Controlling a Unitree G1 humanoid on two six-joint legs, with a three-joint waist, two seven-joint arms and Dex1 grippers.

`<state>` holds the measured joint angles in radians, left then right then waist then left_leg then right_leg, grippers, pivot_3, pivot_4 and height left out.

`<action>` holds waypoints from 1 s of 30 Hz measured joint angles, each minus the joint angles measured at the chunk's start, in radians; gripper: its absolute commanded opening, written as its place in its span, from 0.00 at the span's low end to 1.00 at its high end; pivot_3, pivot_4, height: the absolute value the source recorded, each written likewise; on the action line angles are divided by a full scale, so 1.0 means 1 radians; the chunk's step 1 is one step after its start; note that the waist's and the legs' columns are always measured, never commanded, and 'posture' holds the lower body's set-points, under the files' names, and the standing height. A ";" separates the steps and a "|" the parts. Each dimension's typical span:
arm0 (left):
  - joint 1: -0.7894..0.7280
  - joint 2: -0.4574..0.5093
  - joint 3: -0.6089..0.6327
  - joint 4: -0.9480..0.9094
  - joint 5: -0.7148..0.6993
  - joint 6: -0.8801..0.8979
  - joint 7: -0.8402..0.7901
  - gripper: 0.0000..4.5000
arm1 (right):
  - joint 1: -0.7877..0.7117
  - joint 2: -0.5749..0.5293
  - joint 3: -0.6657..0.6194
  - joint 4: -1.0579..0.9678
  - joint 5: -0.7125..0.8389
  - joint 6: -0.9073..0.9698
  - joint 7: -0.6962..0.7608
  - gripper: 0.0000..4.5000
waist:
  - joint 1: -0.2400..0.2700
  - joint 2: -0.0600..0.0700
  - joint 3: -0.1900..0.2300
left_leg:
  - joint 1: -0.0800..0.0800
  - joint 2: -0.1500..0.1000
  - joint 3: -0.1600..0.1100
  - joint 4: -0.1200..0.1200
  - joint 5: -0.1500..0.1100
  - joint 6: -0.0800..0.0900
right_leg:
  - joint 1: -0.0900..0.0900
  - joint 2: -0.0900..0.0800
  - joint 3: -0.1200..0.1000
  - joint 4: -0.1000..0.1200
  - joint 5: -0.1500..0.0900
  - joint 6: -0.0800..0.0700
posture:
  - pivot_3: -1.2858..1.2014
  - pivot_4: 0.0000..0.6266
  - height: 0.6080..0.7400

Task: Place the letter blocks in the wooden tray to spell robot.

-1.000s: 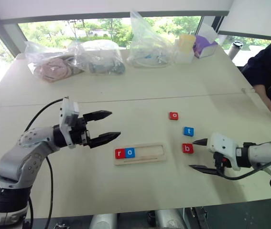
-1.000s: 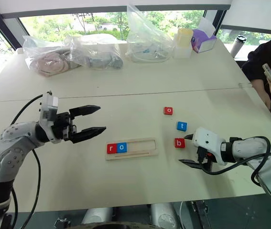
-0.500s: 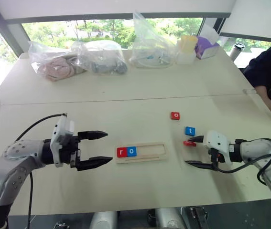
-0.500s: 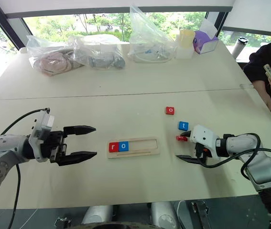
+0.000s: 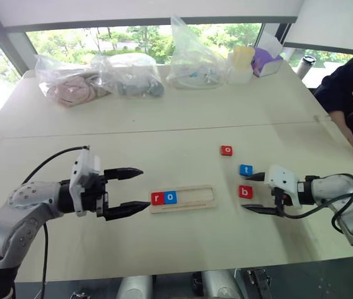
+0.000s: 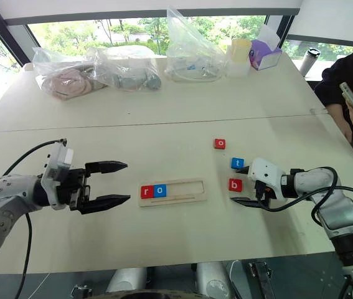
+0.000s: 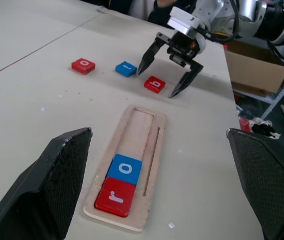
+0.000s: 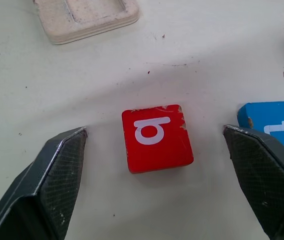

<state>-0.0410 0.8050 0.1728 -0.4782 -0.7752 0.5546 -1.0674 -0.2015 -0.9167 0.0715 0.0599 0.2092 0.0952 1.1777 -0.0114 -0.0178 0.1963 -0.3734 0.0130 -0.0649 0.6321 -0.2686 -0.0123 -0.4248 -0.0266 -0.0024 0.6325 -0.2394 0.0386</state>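
Right gripper [image 5: 254,193] spread open around the red b block [image 5: 245,192] without touching it, off the tray's [image 5: 192,204] right end, blue t block [image 5: 246,170] and red o block [image 5: 226,150] further back; left gripper [image 5: 137,188] open wide, just off the tray's left end, holding nothing. Left wrist view: red r block [image 7: 115,196] and blue o block [image 7: 124,170] touching at the tray's near end. Right wrist view: b flat on the table [image 8: 192,45] between both fingers [image 8: 56,175], t beside it.
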 measured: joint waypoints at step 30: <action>0.053 0.064 -0.013 -0.005 0.057 -0.066 -0.112 1.00 | -0.354 0.265 0.338 -0.126 -0.109 0.187 0.046 0.26 | -0.001 0.001 0.000 | 0.000 0.002 0.002 0.001 0.000 0.000 | -0.001 0.000 0.001 0.002 0.001 0.000 | 0.52 0.24 1.00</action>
<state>0.0119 0.8694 0.1602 -0.4827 -0.7183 0.4882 -1.1792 -0.5551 -0.6520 0.4094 -0.0659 0.1000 0.2818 1.2236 -0.0124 -0.0171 0.1964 -0.3733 0.0146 -0.0630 0.6326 -0.2685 -0.0124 -0.4263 -0.0262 -0.0015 0.6343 -0.2379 0.0383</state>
